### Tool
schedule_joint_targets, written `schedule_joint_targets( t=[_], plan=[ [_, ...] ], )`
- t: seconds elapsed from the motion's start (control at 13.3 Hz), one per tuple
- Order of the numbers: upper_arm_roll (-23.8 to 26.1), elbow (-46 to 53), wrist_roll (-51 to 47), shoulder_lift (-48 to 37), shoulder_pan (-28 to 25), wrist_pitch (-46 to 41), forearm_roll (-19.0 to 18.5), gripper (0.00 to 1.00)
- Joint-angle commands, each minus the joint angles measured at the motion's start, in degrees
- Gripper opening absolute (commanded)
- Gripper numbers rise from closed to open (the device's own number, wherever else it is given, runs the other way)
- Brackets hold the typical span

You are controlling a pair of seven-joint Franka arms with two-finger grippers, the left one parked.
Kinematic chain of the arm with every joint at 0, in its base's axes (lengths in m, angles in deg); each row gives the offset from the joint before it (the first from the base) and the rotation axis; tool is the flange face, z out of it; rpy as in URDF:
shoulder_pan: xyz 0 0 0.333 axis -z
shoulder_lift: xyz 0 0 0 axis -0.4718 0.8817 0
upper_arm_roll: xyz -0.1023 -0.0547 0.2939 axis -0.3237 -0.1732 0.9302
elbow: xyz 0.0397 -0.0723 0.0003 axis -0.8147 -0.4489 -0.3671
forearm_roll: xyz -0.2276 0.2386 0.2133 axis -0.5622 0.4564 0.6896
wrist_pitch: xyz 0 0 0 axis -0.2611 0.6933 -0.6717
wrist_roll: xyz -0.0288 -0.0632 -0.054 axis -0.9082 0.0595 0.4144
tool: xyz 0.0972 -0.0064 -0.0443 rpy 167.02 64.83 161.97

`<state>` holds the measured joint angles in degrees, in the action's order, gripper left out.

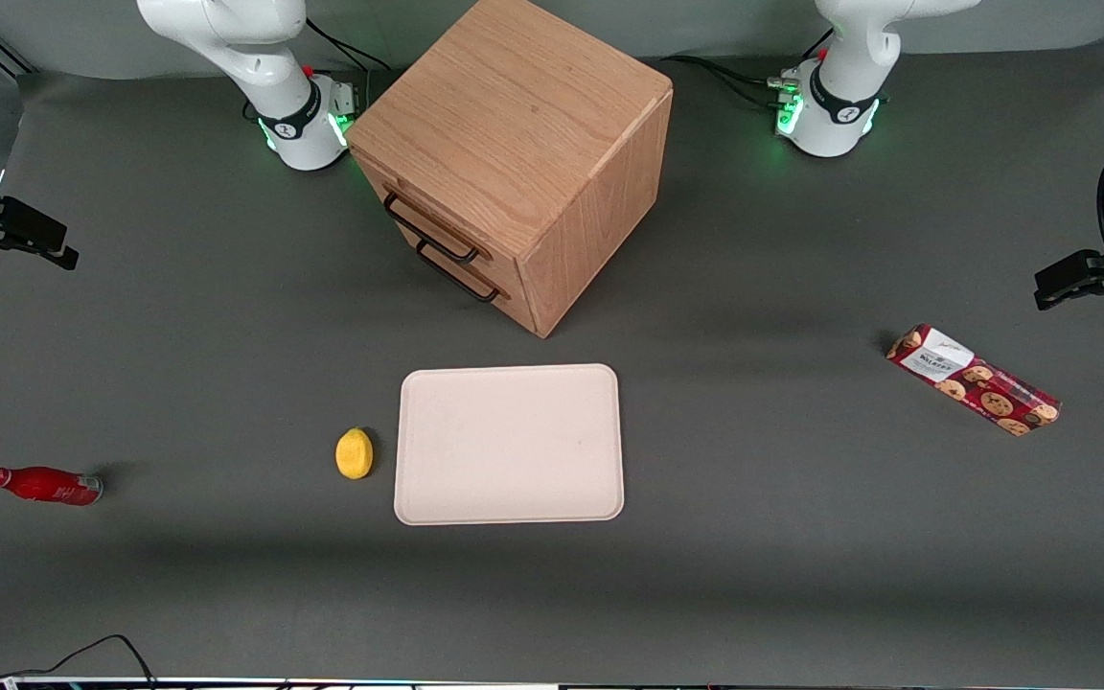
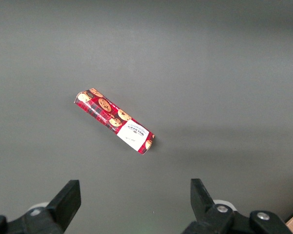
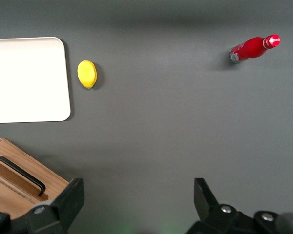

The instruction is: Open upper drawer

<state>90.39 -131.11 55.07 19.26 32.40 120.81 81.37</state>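
The oak cabinet [image 1: 514, 125] stands at the middle of the table, near the arm bases. Its upper drawer [image 1: 415, 207] is shut, flush with the front, and its thin black bar handle [image 1: 429, 231] sits just above the lower drawer's matching handle [image 1: 457, 279]. My gripper [image 1: 46, 241] hangs well above the table toward the working arm's end, far from the cabinet's front. In the right wrist view the gripper [image 3: 137, 191] is open with only bare table between its fingers. A corner of the cabinet front [image 3: 10, 195] with one black handle [image 3: 18, 173] shows there.
A cream tray [image 1: 510, 503] lies flat nearer the front camera than the cabinet, with a yellow lemon [image 1: 354, 453] beside it. A red bottle [image 1: 42, 485] lies toward the working arm's end. A red cookie pack [image 1: 974, 379] lies toward the parked arm's end.
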Motion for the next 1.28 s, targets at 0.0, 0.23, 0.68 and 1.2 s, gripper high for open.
schedule_joint_targets(
  t=[0.0,0.23,0.68,1.2],
  plan=[
    [-0.34,0.45,-0.69,-0.01,-0.39,-0.65,-0.59,1.0],
    [-0.6,0.45,-0.69,-0.01,-0.21,-0.65,-0.5,1.0],
    [-0.78,0.53,0.1,0.08,-0.12,-0.65,-0.59,1.0],
    [-0.69,0.45,0.1,0.08,-2.31,-0.82,-0.5,1.0]
  ],
)
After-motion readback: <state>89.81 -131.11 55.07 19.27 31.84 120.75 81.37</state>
